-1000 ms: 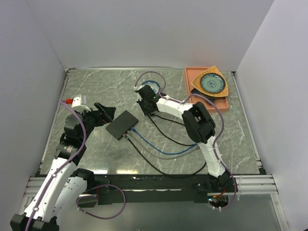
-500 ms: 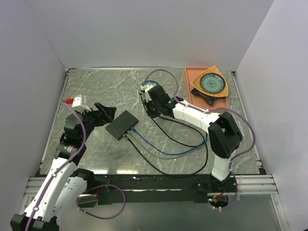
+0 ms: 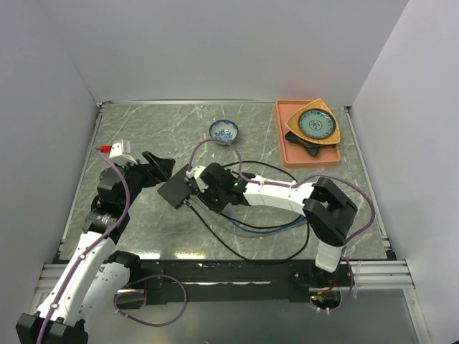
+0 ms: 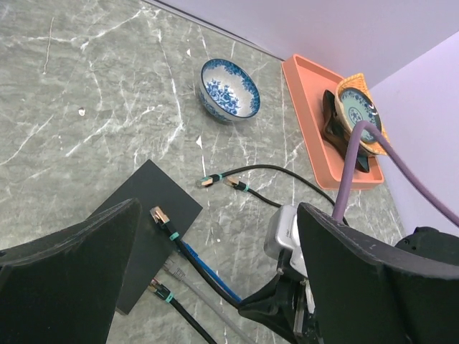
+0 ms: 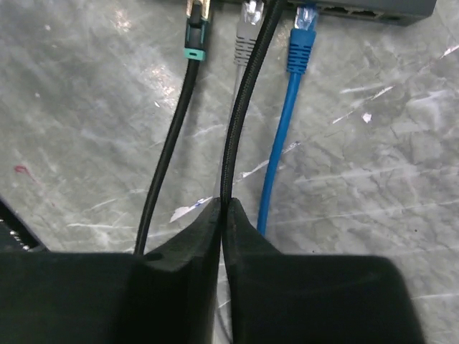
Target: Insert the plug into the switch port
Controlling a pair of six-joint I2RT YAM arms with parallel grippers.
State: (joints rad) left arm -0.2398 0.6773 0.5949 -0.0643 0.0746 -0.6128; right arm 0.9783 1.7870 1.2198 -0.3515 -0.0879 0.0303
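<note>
The right gripper has its fingers pressed together on a black braided cable, pinching it a little way back from the switch. From the fingers this cable runs straight to the switch's socket edge, where its end passes out of the wrist view. Close alongside it lie a thin black cable with a teal band, a grey cable and a blue cable, all reaching toward the same edge.

From the other wrist, a plug with a gold tip sits at that edge of the switch; I cannot tell whether it is in a socket.

The switch lies flat on the table, left of centre, with the right gripper at its near-right side. The left gripper is at its far-left side, fingers spread wide and holding nothing.

Farther off stands a blue patterned bowl. At the far right is an orange tray carrying stacked dishes.
</note>
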